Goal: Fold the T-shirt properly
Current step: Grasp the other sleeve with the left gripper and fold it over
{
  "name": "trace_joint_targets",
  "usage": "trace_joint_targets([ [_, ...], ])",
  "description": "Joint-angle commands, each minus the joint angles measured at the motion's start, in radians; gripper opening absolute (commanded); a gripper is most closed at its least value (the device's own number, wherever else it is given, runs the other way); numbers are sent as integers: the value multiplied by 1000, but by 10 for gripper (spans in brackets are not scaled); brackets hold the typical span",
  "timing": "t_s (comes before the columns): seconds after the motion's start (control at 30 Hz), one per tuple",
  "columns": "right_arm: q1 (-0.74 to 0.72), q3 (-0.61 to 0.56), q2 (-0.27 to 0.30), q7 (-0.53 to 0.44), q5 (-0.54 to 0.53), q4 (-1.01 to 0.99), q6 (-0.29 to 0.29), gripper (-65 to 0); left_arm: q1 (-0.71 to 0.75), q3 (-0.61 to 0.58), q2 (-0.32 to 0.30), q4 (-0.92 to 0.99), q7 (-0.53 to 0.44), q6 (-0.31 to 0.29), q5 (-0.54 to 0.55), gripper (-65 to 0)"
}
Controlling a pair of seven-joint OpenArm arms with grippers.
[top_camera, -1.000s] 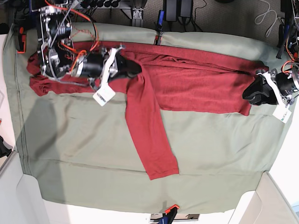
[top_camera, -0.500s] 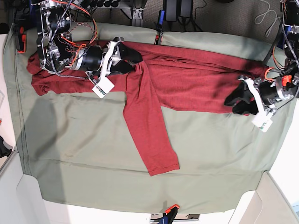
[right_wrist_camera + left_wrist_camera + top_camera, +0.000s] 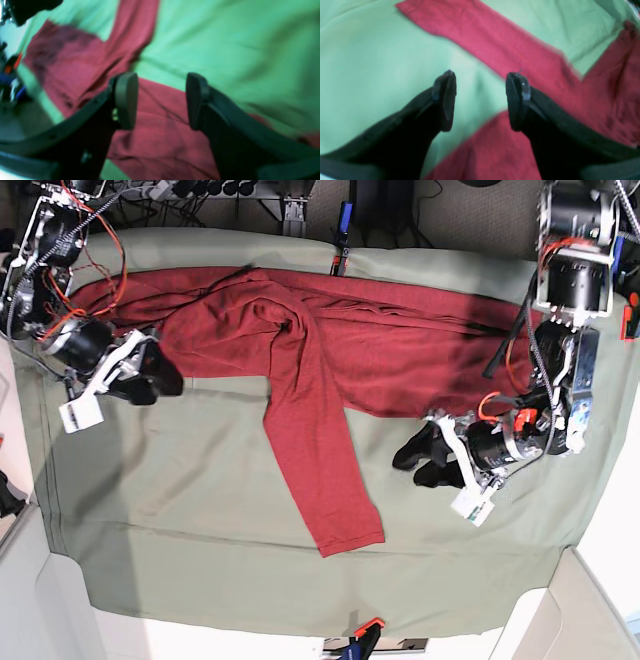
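T-shirt (image 3: 380, 350): 1, flat; hands: 2, left (image 3: 415, 461), right (image 3: 165, 376), seemingly empty.

T-shirt (image 3: 400, 350): dark red knit cloth, matt, fine-textured. Desk cover (image 3: 200, 510): sage-green woven cloth, smooth, matt, lightly creased. Left hand (image 3: 480, 100) and right hand (image 3: 161, 100): black matt plastic with dull smooth pads (image 3: 126, 100).

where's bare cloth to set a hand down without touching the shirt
Bare table cover lies between the hanging sleeve and the right gripper, and below the sleeve cuff. Crowded: the T-shirt along the far edge, and around the left gripper.
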State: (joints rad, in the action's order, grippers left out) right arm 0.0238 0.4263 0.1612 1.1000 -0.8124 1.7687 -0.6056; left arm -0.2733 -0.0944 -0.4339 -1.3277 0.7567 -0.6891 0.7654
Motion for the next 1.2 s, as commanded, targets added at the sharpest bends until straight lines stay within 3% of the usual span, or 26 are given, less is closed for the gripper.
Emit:
trace_joint_targets([
  [0.0, 2, 32, 11, -23, -21, 16, 0, -340, -52, -5, 3, 31, -24, -9, 10, -302],
  [0.17, 48, 132, 11, -26, -20, 14, 0, -340, -169, -19, 89, 278, -67, -9, -54, -302],
  [0.37, 90, 152, 48, -27, -18, 14, 7, -340, -253, -19, 189, 480, -157, 14, -192, -302],
  [0.57, 108, 152, 92, -26, -18, 14, 7, -340, -256, -19, 243, 518, -170, 54, -222, -302],
  [0.83, 118, 152, 91, -28, -19, 14, 8, -340, -256, -19, 280, 518, -204, 88, -299, -313],
  [0.9, 118, 152, 90, -33, -18, 14, 8, -340, -256, -19, 282, 518, -212, 129, -342, -393],
  [1.03, 118, 152, 90, -45, -18, 14, 8, -340, -256, -19, 282, 518, -238, 146, -406, -650],
  [1.17, 117, 152, 91, -46, -18, 14, 8, -340, -259, -19, 268, 514, -203, 145, -406, -650],
])
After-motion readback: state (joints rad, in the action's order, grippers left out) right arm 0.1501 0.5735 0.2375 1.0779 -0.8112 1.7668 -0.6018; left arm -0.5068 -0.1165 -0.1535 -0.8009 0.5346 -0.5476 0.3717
